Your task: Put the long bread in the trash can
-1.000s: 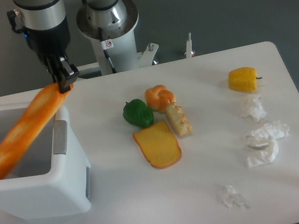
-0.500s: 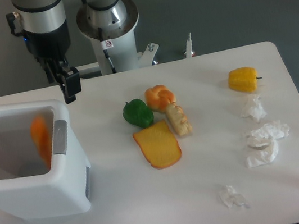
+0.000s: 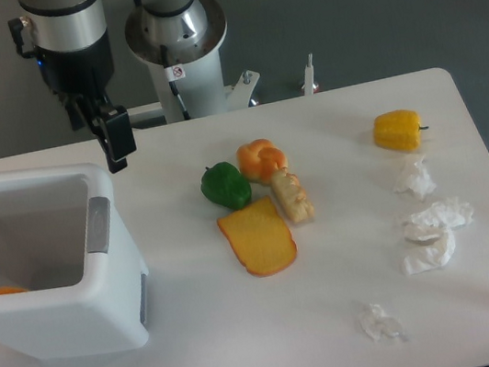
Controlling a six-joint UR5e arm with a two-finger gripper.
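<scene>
One bread end showing inside the bin

Long bread point(image 3: 8, 290) sits down in the trash can point(image 3: 69, 309); only a small orange bit shows low at the near-left of the grey interior, rest hidden by the can wall. Can stands at the left edge of the surface point(image 3: 348, 251), grey handle patch facing right.

Gripper point(image 3: 114, 139) hangs above the can's far-right corner, pointing down, w/ nothing between the fingers. How far apart they stand I cannot tell: from this angle they read as one dark block.

Mid-surface cluster: green pepper point(image 3: 224, 186) just beside the round bun point(image 3: 261, 160); a small pale bread piece point(image 3: 291, 196) touches the bun's near side; flat yellow-orange bread slice point(image 3: 257, 237) lies in front, its edge against the pale piece & close to the pepper.

Right side: yellow pepper point(image 3: 398, 130) near the far edge, well apart from the cluster. Below it, crumpled white paper: one wad point(image 3: 414, 179), then a bigger pair point(image 3: 434, 235), & a small one point(image 3: 378, 322) nearer the front edge.
</scene>
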